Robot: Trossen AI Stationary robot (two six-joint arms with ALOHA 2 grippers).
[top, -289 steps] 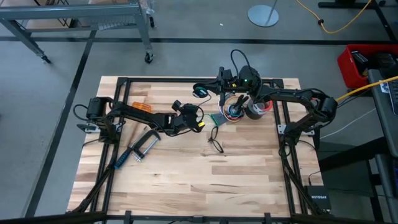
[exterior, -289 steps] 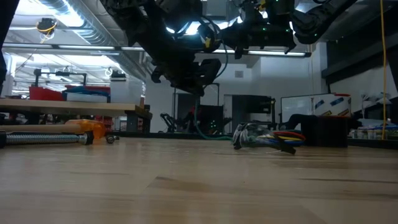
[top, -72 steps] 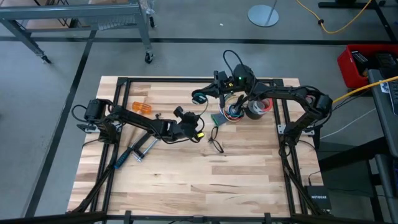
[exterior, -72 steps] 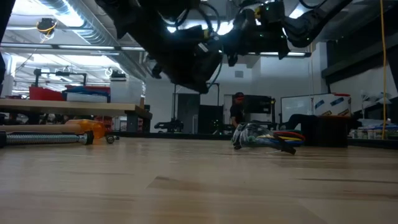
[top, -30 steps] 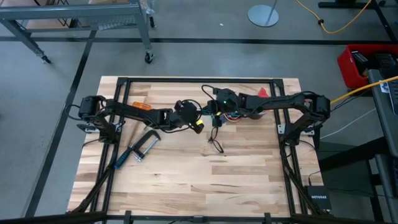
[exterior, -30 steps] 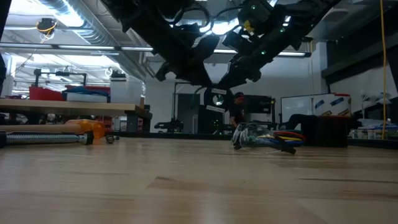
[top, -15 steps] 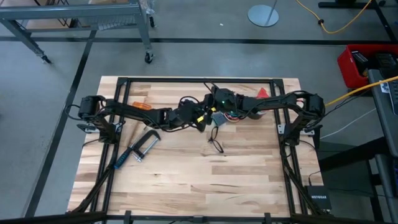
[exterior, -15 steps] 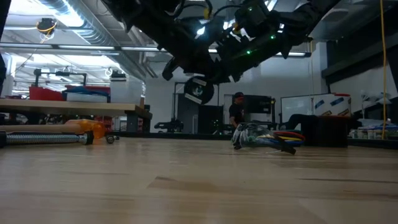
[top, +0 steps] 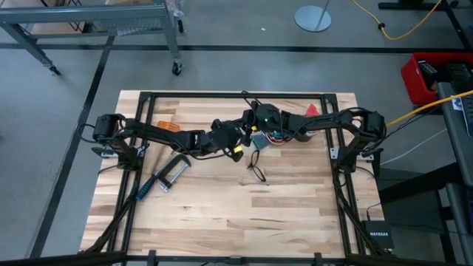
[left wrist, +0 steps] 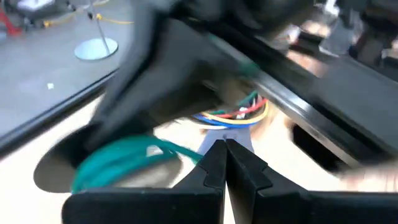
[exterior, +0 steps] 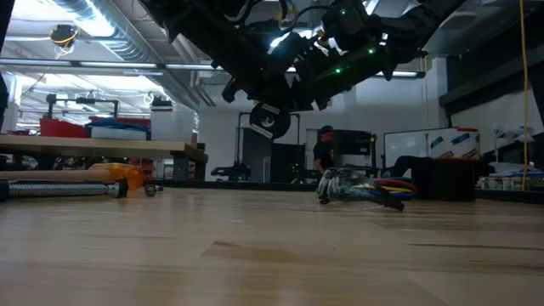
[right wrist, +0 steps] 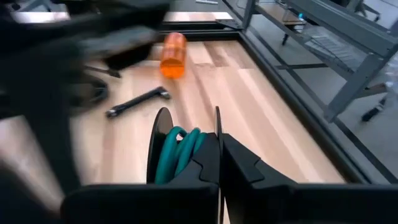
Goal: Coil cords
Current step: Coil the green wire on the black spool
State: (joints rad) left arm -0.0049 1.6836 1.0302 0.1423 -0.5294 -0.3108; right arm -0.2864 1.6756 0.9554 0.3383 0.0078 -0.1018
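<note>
A black spool (exterior: pixel 270 121) wound with teal cord (right wrist: pixel 180 149) hangs above the table's far middle. My right gripper (right wrist: pixel 219 152) is shut on it and reaches in from the right (top: pixel 250 131). My left gripper (left wrist: pixel 224 149) is shut and meets it from the left (top: pixel 233 142). A teal strand (left wrist: pixel 177 151) runs from the spool toward my left fingers. A small yellow label shows on my left gripper. My right gripper pinches one thin disc of the spool at its rim (right wrist: pixel 216 127) between its two fingers. The disc stands edge-on between them. The spool is lifted clear of the table. My left gripper: the teal strand ends behind one finger (left wrist: pixel 208 165); whether it is held, I cannot tell.
A bundle of multicoloured wires (top: pixel 277 134) lies at the far right of centre. Small black wire loops (top: pixel 256 170) lie mid-table. A metal clamp (top: pixel 164 177) and an orange piece (top: pixel 167 127) lie at the left. A person (exterior: pixel 325 149) stands in the room behind.
My left gripper has gone a little toward the table's right edge and closed in on my right gripper. The spool, kept in my right gripper, has gone down, and has turned its flat face toward the near edge.
</note>
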